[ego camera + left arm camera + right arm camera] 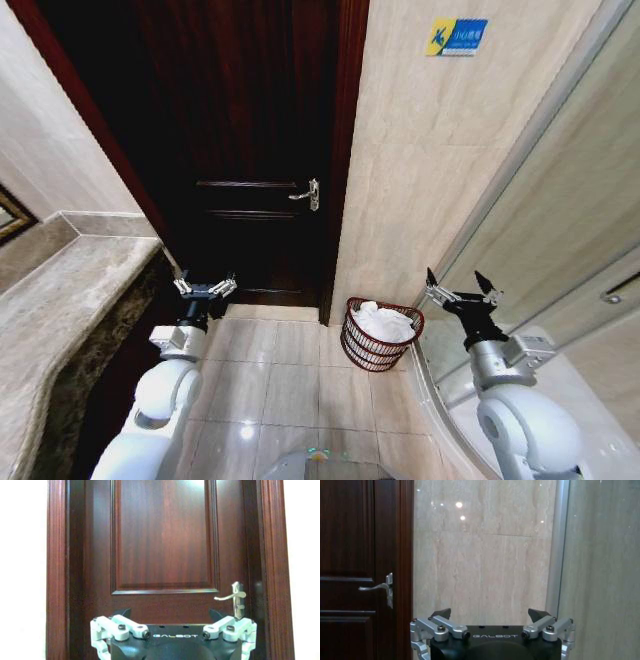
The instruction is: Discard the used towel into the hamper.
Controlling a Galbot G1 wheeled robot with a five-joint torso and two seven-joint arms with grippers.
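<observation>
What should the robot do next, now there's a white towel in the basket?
Probably nothing beyond keeping its arms back: the crumpled white towel already lies inside the round dark red-brown wire hamper, and the left end effector and right end effector are both open and hold nothing.

Light is bright and even on the pale marble wall [430, 170], while the dark wooden door [250, 150] swallows most of it and shows little detail in the head view. Small round glints sit high on the wall in the right wrist view, and a soft sheen runs down the door panel in the left wrist view. The floor tiles [290, 390] carry a bright reflected spot near the robot. Straight edges bow and lean toward the head view's borders. All three views are slightly soft.
</observation>
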